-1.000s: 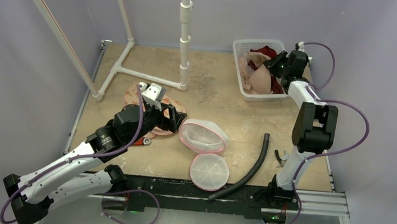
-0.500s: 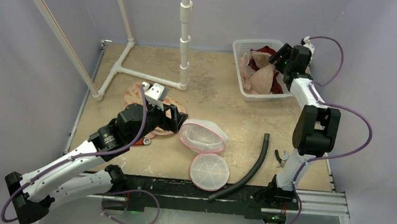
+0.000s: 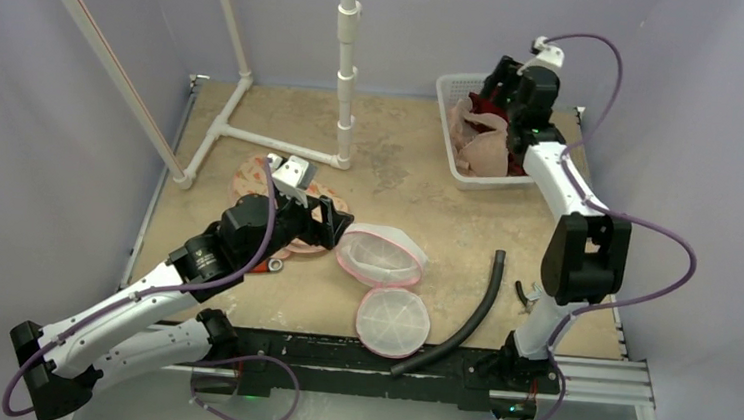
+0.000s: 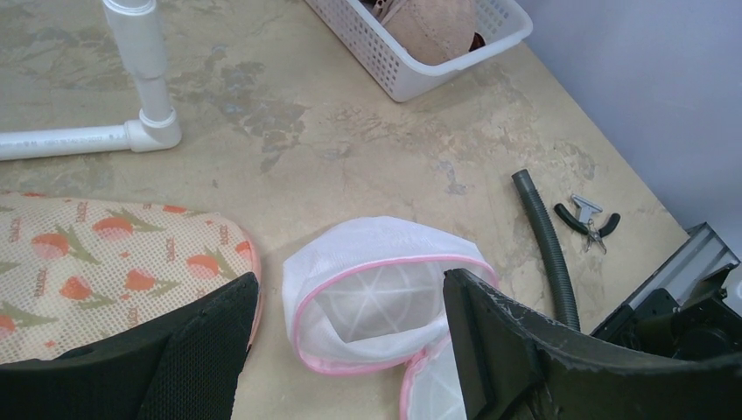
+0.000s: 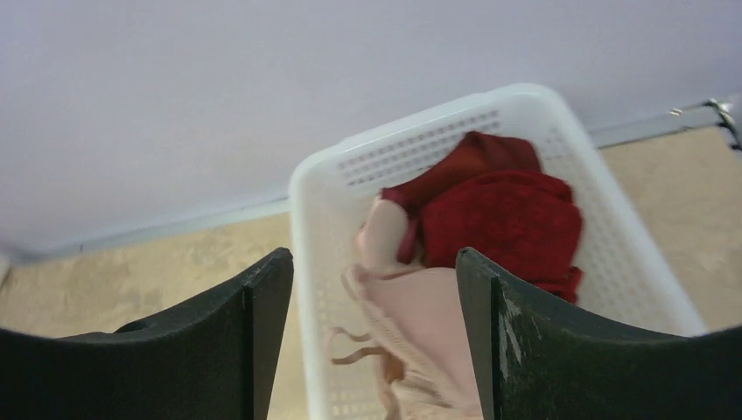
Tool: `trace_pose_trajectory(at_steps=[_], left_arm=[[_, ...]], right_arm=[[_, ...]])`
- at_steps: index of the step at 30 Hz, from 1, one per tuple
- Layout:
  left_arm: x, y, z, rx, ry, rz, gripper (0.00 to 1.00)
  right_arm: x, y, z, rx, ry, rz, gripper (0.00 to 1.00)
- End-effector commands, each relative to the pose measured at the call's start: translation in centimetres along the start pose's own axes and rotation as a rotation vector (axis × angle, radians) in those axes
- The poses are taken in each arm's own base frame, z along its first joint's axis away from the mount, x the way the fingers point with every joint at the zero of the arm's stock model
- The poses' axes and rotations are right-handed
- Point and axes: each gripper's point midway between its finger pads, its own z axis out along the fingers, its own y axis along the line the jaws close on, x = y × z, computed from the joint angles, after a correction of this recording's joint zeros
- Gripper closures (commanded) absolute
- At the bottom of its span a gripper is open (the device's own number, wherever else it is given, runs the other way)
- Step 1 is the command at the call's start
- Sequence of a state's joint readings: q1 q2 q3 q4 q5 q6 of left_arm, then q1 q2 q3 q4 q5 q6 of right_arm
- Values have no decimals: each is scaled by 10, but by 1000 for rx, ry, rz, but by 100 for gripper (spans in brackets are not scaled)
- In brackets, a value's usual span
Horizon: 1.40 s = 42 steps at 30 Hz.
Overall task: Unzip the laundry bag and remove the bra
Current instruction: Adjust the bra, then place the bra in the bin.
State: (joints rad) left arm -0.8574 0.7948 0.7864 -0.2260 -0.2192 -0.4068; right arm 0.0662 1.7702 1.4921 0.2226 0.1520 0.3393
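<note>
Roughly, bra point(image 5: 420, 324) feel: light, soft, floppy; padded cups plus thin straps. Will drape and snag, not fragile by the look of it.
Bra grip spot: pinch a cup edge or the band between the cups. Straps are too thin and likely to slip or catch in the holed walls.
Bra place: in basket point(image 3: 481, 181) at far right of table, heaped against red garment point(image 5: 507, 210). Straps trail toward the lower left in the right wrist view.
Bra vs right gripper point(image 3: 504, 80): gripper hangs over the basket's far end, with the bra below and apart from it, no contact.
Right gripper state: fingers spread wide, nothing between them.
Bag point(image 4: 385, 289) feel: light mesh dome on stiff ribs, springy, probably slides easily on the table. Take it by the pink rim.
Bag place: mid-table, well apart from basket. Lid point(image 3: 392, 322) is flipped out flat toward the near edge, so the zip looks undone. Inside looks empty, ribs showing.
Bag vs left gripper point(image 3: 335, 222): gripper sits just left of the bag, over the edge of mat point(image 4: 87, 262). Bag shows between its fingers in the left wrist view; no contact that I can see.
Left gripper state: spread apart, holding nothing.
Task guess: bra is to go into the bag, looks barely begun.
</note>
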Motion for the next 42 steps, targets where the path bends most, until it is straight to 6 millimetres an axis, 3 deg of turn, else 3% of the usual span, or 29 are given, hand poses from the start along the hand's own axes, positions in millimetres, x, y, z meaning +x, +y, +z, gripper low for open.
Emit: trace_pose_trajectory(at_steps=[1,7,14,25,31,42], left_arm=[[-5,-4,0,21,-23,-19,24],[-2,-6,0,31,-11,-23,24],[3,-17,3,79,15,-61,25],[5,-24,3,112,28,-76,25],[9,-35,7,164,55,-100,25],[14,-33,4,162,66,-100,26]], right_arm=[[10,25,7,-43,20,-179,28],[52,42,12,54,89,-398,28],[64,42,11,179,77,-575,28],[76,24,14,250,89,-739,33],[92,25,21,214,125,-773,35],[120,19,25,184,182,-807,45]])
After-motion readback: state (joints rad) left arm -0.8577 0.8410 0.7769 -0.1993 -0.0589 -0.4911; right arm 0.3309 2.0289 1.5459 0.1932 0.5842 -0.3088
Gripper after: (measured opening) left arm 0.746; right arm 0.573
